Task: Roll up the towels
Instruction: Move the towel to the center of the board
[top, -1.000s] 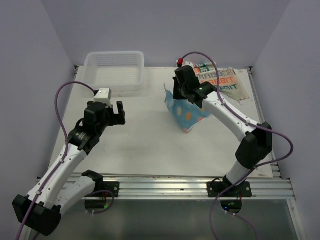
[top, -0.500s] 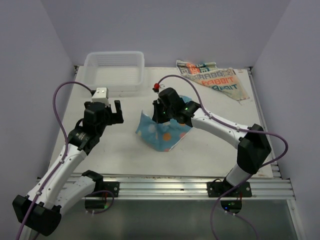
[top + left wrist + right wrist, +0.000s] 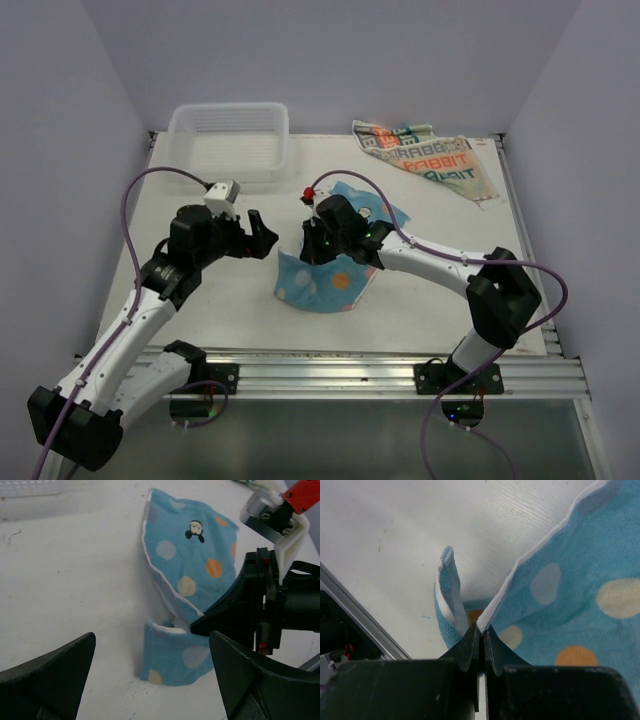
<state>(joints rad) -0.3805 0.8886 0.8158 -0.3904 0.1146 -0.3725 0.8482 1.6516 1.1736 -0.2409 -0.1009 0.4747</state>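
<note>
The light blue polka-dot towel (image 3: 330, 278) hangs crumpled at mid table, its lower fold resting on the surface. My right gripper (image 3: 313, 245) is shut on its white-trimmed edge; the right wrist view shows the hem (image 3: 520, 575) pinched between the closed fingertips of that gripper (image 3: 481, 629). My left gripper (image 3: 262, 238) stands open just left of the towel, facing it. In the left wrist view the blue towel (image 3: 192, 570) and the right gripper (image 3: 260, 605) fill the space ahead of the spread left gripper (image 3: 152, 639). The cream "RABBIT" towel (image 3: 432, 160) lies spread at the back right.
A white slatted basket (image 3: 230, 140) stands at the back left, behind the left arm. A metal rail (image 3: 350, 372) runs along the table's near edge. Walls close in the table on the left, back and right.
My right gripper has carried the blue towel from the back right, beside the cream towel, down to mid table. My left gripper has turned and reached right toward it.
</note>
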